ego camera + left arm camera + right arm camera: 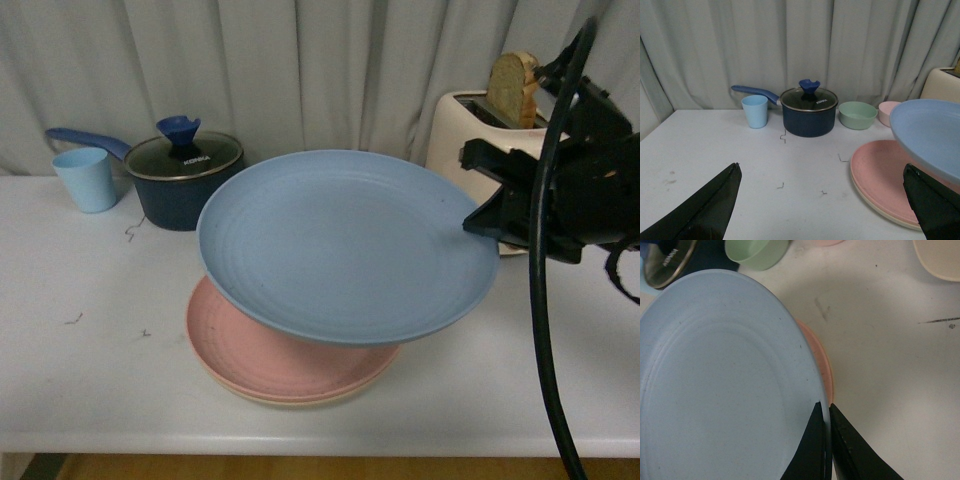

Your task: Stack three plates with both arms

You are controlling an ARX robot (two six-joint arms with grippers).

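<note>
The light blue plate [345, 245] hangs tilted in the air above the other two plates, pinched at its right rim by my right gripper [480, 218], which is shut on it. The same grip on the light blue plate [715, 385] shows in the right wrist view, with my right gripper [825, 407] clamping its edge. Below it the pink plate [270, 355] lies on the beige plate [300, 398] on the white table [90, 330]. My left gripper [820, 172] is open over bare table left of the pink plate [880, 170] and holds nothing.
At the back stand a dark blue pot with a glass lid [182, 175], a light blue cup [87, 178] and a cream toaster with a slice of bread [490, 110]. A green bowl [857, 114] and a pink bowl [887, 111] sit behind the plates.
</note>
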